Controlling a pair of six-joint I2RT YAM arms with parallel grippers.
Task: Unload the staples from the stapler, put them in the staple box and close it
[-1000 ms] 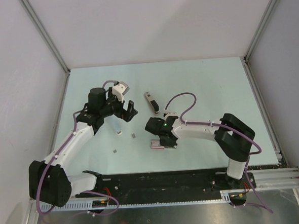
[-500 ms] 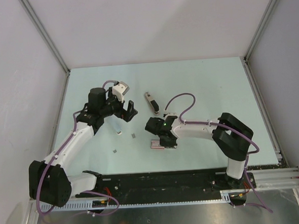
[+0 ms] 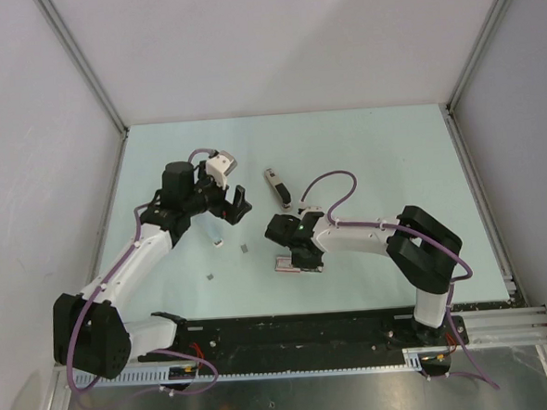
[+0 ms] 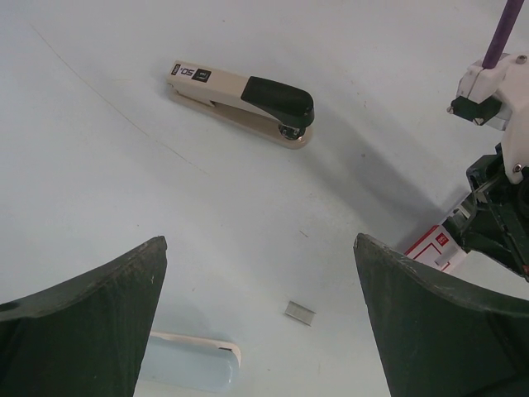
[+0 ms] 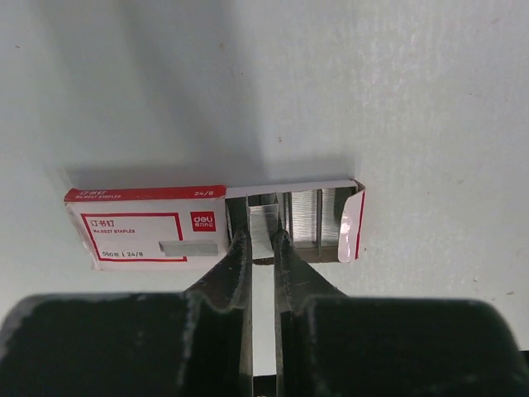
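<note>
Fingers, right gripper (image 5: pixel 263 241): narrow, pinching staple strip (image 5: pixel 264 217) inside staple box (image 5: pixel 145 227), nearer than stapler (image 3: pixel 278 188)
Fingers, left gripper (image 4: pixel 260 241): wide, empty, left of stapler
staples (image 4: pixel 300 311): loose, near side of stapler, unobstructed

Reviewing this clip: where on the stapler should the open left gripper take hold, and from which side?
Probably the beige body of the stapler behind its black cap, from above, with the left gripper closing on its two long sides. It lies flat, long and narrow, with bare table along both sides, so pinching across the width looks easiest.
</note>
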